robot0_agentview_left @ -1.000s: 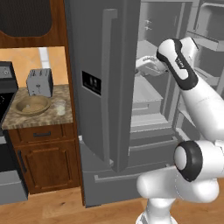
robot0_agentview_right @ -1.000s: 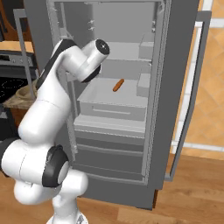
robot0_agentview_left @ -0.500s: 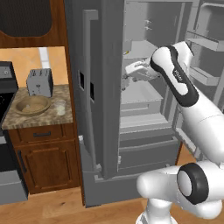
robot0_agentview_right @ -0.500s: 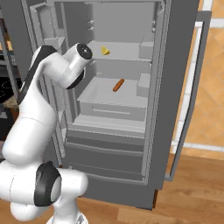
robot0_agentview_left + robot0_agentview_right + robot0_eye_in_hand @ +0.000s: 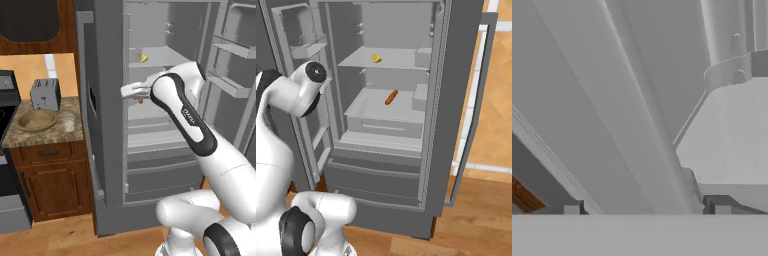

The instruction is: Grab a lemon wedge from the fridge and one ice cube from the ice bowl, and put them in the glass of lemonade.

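Observation:
The fridge (image 5: 107, 150) stands with both doors open. On its upper shelf lies the small yellow lemon wedge (image 5: 143, 58) (image 5: 376, 58). My gripper (image 5: 127, 91) hovers below and left of that shelf, close to the inner edge of the left door. In the hand view the gripper (image 5: 647, 209) is open; its fingertips (image 5: 572, 209) stand wide apart with nothing between them, facing grey door panels. On the counter left of the fridge sit the tan ice bowl (image 5: 36, 120) and the glass of lemonade (image 5: 68, 122). I cannot make out an ice cube.
An orange-brown elongated item (image 5: 391, 97) lies on the lower fridge shelf. A toaster (image 5: 45, 94) stands behind the bowl. The left fridge door (image 5: 100, 90) juts out between my hand and the counter. Door bins (image 5: 230, 85) line the right door.
My arm has swung left across the fridge opening, along with the left door's edge as that door opened wider. The lemon wedge has come clear of the arm in the right base view.

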Controlling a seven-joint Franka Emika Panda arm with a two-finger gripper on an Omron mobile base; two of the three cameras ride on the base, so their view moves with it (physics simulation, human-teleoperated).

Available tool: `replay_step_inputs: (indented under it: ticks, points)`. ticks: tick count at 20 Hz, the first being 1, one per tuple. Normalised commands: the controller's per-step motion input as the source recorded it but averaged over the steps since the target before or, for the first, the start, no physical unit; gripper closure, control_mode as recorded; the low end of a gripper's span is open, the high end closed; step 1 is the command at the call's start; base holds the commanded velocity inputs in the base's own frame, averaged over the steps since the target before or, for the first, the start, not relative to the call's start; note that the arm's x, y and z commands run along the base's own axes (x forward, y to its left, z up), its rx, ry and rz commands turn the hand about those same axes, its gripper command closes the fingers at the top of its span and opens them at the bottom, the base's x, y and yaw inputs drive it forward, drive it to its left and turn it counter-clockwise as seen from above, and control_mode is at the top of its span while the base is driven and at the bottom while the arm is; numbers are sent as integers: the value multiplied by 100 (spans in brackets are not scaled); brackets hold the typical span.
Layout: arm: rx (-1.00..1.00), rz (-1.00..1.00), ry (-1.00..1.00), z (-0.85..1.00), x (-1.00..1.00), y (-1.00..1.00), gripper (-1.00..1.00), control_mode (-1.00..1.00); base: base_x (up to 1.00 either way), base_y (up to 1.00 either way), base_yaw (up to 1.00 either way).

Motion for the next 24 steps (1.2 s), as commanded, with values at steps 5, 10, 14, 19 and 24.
replay_step_inputs:
  ticks: [5, 10, 14, 19, 24]
  points:
    - [9, 0, -7, 63, -54, -32, -100, -100, 0, 0, 0]
    - [12, 0, 9, 60, -3, -97, -100, -100, 0, 0, 0]
    - [-9, 0, 4, 5, -6, -68, -100, -100, 0, 0, 0]
    - [-48, -4, 0, 0, -45, -19, -100, -100, 0, 0, 0]
    - [-43, -28, 12, -17, -43, -40, -100, -100, 0, 0, 0]
